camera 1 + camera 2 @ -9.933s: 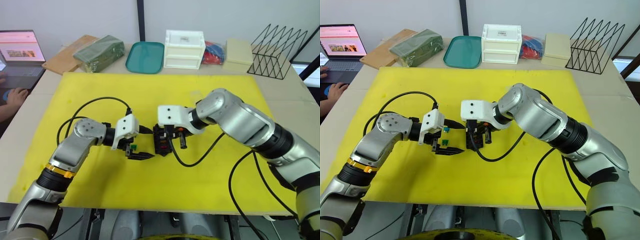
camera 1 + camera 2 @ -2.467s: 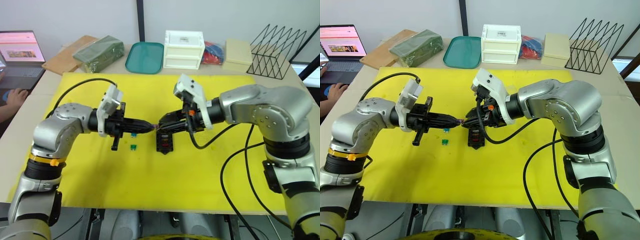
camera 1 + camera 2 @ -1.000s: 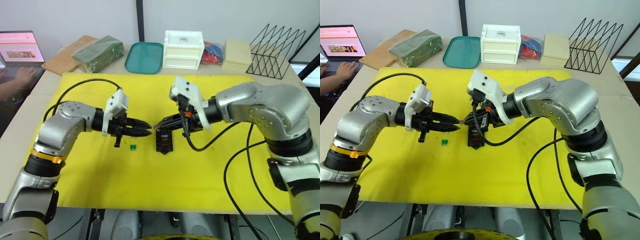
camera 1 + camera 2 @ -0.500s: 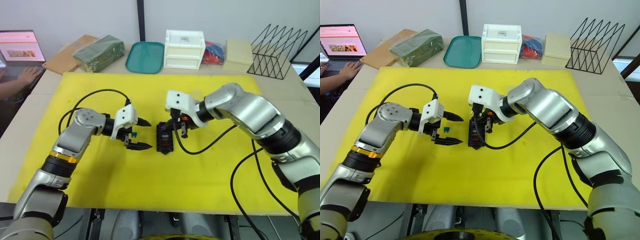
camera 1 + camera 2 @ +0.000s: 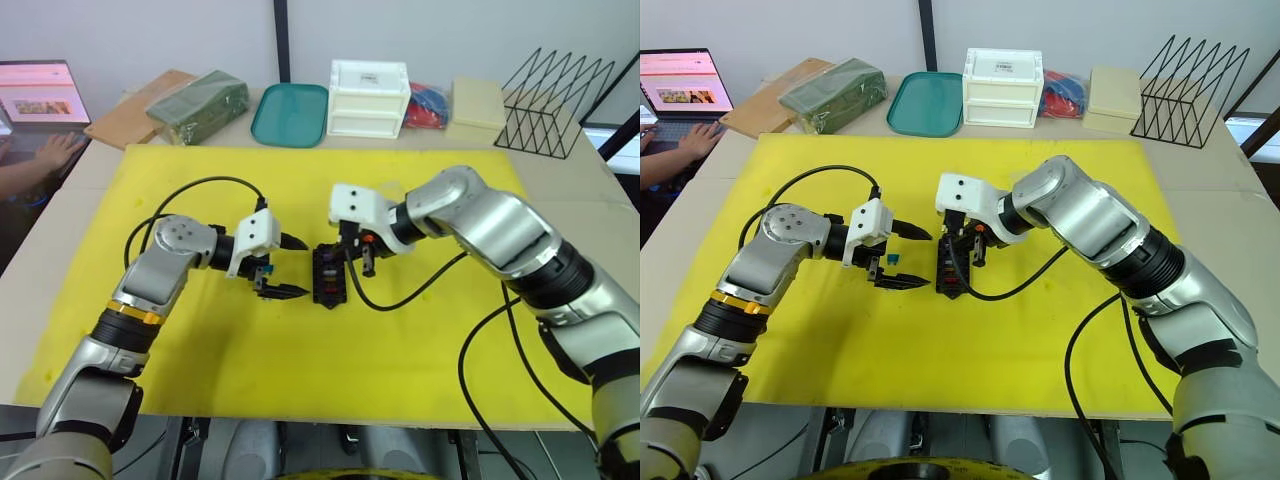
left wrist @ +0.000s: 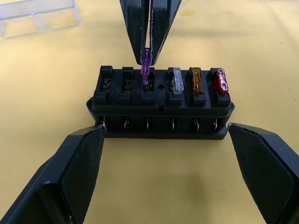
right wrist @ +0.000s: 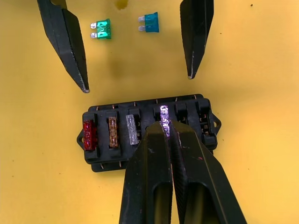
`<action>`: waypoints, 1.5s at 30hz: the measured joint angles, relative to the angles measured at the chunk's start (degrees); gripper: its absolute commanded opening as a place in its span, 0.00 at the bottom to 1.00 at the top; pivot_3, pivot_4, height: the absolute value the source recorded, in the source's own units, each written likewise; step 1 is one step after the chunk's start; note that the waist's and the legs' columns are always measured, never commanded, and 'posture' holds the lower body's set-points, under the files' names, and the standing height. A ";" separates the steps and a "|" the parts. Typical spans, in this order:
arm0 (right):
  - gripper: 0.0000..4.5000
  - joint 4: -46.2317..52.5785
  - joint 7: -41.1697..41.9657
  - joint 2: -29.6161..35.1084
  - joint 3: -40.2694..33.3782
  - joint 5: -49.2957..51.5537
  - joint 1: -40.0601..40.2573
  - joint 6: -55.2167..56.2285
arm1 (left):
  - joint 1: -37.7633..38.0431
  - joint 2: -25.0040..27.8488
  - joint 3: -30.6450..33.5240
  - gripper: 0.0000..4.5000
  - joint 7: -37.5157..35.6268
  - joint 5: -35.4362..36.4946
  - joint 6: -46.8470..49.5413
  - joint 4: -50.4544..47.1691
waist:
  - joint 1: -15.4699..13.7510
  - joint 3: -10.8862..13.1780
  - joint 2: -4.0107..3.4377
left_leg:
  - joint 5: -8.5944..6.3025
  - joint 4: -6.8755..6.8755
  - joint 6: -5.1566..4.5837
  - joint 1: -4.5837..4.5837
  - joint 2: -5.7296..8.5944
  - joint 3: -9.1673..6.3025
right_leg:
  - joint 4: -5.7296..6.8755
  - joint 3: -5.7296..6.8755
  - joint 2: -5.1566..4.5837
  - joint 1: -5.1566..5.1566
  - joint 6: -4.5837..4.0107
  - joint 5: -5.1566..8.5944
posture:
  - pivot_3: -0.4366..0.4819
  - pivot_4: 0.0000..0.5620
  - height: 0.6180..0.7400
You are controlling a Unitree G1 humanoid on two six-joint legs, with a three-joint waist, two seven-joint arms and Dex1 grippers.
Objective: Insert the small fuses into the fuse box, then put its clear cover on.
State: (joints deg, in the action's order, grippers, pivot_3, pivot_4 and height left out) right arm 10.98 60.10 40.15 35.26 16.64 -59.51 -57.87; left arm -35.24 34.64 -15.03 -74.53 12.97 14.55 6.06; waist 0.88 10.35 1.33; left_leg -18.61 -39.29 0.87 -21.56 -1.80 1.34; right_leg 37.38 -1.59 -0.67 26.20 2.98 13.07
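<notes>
Purple fuse [image 6: 145, 64] is pinched upright in the right gripper [image 7: 169, 135], whose fingers are closed tight on it right above the fuse box [image 6: 160, 103], blades entering the fourth slot along from the red fuse [image 6: 220, 82]. Red, orange [image 6: 195, 80] and grey [image 6: 177, 80] fuses sit seated in the box already. The left gripper [image 5: 898, 258] waits just beside the box with its fingers spread wide and empty. Green [image 7: 101, 29] and teal [image 7: 149, 23] fuses lie loose on the yellow mat [image 5: 400, 340] near the box, on the left gripper's side; the cover [image 6: 36, 17] lies on the mat beyond the box. This looks like the fourth insertion; next, a straight push should seat the purple fuse, then release.
</notes>
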 measured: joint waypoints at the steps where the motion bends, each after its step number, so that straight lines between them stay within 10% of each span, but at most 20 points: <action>1: 0.00 0.00 0.03 -0.13 0.00 -0.20 0.06 0.00 | 0.00 0.00 0.00 0.99 0.02 -0.01 -0.06 0.00 | 0.00 0.00 0.00 | 0.00 0.00 0.00 0.00 0.00 0.00 | 0.00 0.00 0.00 0.00 0.00 0.00 | 0.48 0.27 1.00; 45: 0.00 0.31 3.30 -1.30 -0.58 -5.03 2.30 1.27 | 0.05 -1.63 0.00 0.99 1.61 -1.22 -1.33 -0.01 | 0.03 0.00 0.00 | 0.00 0.00 0.00 0.04 0.01 0.00 | 0.04 0.00 0.00 -0.02 0.00 0.00 | 0.48 0.27 1.00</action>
State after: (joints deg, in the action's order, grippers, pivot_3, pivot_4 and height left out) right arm 11.29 63.40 38.85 34.68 11.61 -57.21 -56.60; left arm -35.19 33.01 -15.03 -72.91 11.75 13.22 6.05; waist 0.91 10.35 1.33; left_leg -18.61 -39.29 0.87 -21.52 -1.79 1.34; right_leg 37.42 -1.59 -0.67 26.17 2.98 13.07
